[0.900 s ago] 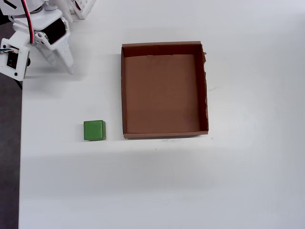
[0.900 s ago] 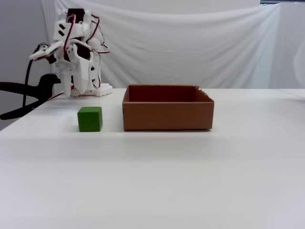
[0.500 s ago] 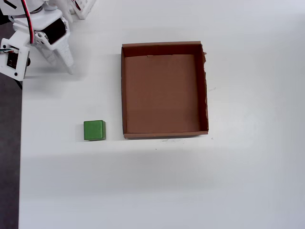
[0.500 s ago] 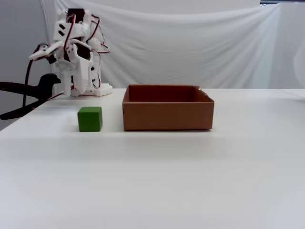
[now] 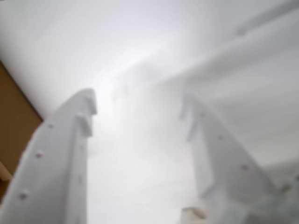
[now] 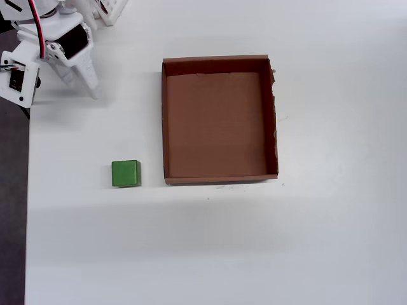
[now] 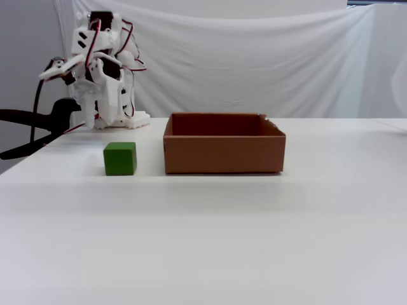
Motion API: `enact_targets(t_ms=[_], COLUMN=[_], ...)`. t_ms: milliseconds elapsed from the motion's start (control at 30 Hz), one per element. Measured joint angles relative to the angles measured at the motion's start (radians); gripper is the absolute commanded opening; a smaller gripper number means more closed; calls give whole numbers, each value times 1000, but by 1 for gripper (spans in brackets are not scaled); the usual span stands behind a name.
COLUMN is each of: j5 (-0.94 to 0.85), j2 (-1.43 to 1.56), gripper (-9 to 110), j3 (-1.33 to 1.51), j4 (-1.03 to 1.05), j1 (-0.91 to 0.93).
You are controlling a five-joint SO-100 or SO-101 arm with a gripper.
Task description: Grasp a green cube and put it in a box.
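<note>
The green cube [image 6: 126, 173] sits on the white table, just left of the box's near-left corner in the overhead view; it also shows in the fixed view [image 7: 120, 158]. The box [image 6: 164, 121] is an empty brown cardboard tray; the fixed view shows its front wall [image 7: 222, 152]. My gripper [image 6: 93, 89] hangs at the table's far-left corner, well away from the cube, and shows there in the fixed view [image 7: 112, 118]. In the blurred wrist view my gripper [image 5: 139, 105] has its white fingers apart with nothing between them.
The arm's base [image 7: 117, 121] stands at the back left by a white cloth backdrop. A black clamp [image 7: 32, 127] juts out at the table's left edge [image 6: 28, 190]. A brown surface [image 5: 14, 121] at the wrist view's left edge is too blurred to name.
</note>
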Motion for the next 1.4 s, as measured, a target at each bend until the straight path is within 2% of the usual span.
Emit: enact_targets(t_ms=[800,1100,1400], j5=[0,11,14], j2=[0,-17,-339], gripper=[22,22,22], j3=[0,-2,-252], j4=[0,-54,-167], j1=[0,-81,-98])
